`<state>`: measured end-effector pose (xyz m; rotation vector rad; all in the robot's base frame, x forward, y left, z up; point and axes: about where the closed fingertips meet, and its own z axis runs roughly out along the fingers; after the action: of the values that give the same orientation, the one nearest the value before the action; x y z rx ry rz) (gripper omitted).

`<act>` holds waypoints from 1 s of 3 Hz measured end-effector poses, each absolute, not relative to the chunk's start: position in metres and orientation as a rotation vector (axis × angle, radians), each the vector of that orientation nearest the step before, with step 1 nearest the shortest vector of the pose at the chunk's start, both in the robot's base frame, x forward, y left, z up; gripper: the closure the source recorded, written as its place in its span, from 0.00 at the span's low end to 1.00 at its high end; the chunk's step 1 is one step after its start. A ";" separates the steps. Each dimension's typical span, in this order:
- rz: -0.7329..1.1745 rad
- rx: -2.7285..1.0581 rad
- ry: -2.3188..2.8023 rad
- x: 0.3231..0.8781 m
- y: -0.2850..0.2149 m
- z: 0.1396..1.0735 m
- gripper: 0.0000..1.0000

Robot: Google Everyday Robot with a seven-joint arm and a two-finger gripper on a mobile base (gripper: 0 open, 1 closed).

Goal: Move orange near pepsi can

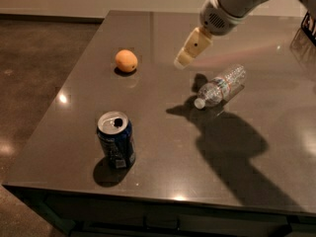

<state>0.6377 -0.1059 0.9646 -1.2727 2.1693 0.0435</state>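
Cream-coloured gripper [183, 58] hovers above glossy dark tabletop [163, 152], wide open | small round orange [126, 60] sits far-left, well apart from upright dark-blue pepsi can [115, 138] | risk: a glancing touch could roll the fruit away; the arm could sweep the lying clear plastic bottle [220, 86]

The scene is dim and warm-toned. Light comes from above: the gripper [181, 59], hanging over the far middle of the table [163, 147], throws a broad dark shadow toward the near right. Small bright glints dot the glossy top. The pepsi can [116, 139] and the orange [126, 60] cast short, soft shadows.
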 end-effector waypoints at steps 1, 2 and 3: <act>0.126 -1.215 2.192 0.671 -0.086 0.940 0.00; 0.193 -1.177 2.201 0.698 -0.061 0.917 0.00; 0.221 -1.166 2.196 0.719 -0.041 0.903 0.00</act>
<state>0.7192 -0.0408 0.9027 -1.1660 2.1962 0.2213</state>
